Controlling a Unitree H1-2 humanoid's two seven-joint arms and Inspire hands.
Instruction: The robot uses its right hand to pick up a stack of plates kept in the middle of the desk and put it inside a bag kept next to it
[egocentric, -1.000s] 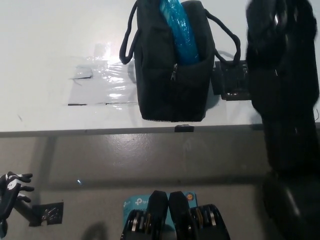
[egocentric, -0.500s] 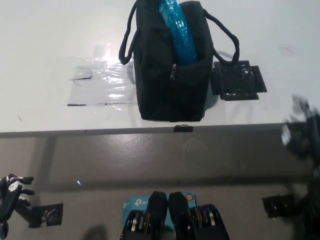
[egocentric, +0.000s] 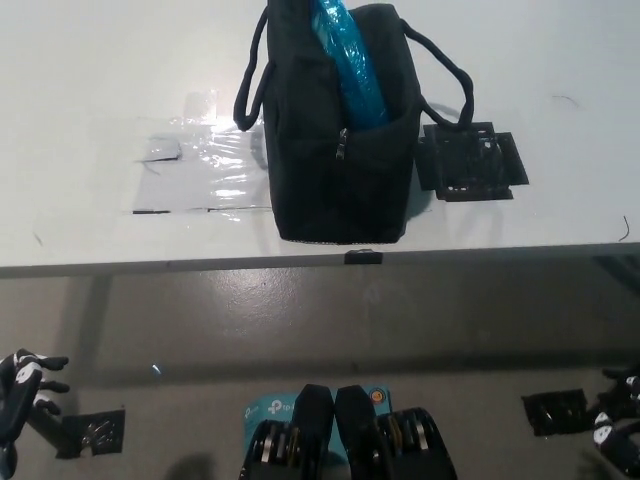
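Since a second before, the black right arm had dropped away from beside the bag (egocentric: 340, 130), and only part of the right hand (egocentric: 615, 420) showed at the bottom right corner, too cut off to tell how its fingers stood. A blue stack of plates (egocentric: 350, 60) stood on edge inside the open black bag, which sat near the front edge of the white desk (egocentric: 90, 90). Low at the bottom left, the black left hand (egocentric: 18, 395) rested with fingers spread, holding nothing.

Blue plates (egocentric: 350, 60) upright inside black bag (egocentric: 340, 170) on desk (egocentric: 90, 90)
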